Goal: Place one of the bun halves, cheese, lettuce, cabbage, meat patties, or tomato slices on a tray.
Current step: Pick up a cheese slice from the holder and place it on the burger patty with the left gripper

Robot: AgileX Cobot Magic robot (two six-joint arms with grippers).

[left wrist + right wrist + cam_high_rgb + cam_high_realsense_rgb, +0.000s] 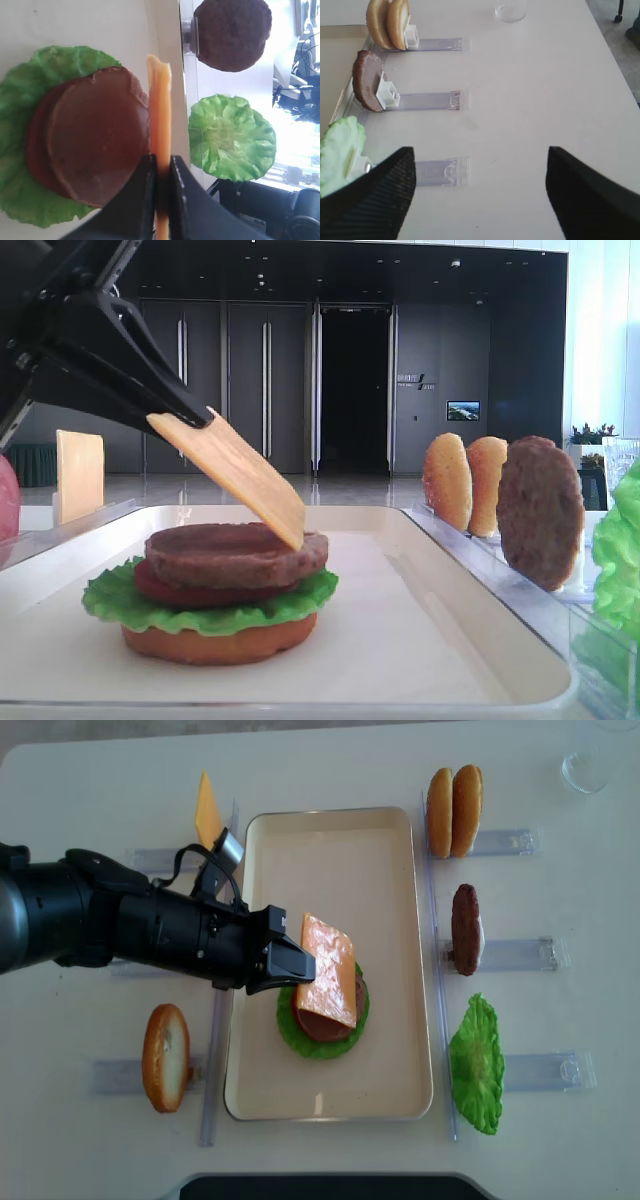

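White table (pixel 330 765); cream tray (pixel 345 830) at centre holding stack: bun half, lettuce (pixel 210 612), tomato, meat patty (pixel 232 552). Left claw (pixel 292 963) clamped on cheese (pixel 328 968) slice, tilted, lower corner touching patty. Right claw (pixel 477 187) spread wide, holding nothing, over bare table

From my overhead feed the cheese (pixel 328 970) hides most of the stacked meat patty (pixel 357 993). I see only the right gripper (pixel 480 195) finger ends, cut off at the frame bottom. The rack lettuce (pixel 620 550) runs off the low view's right edge.
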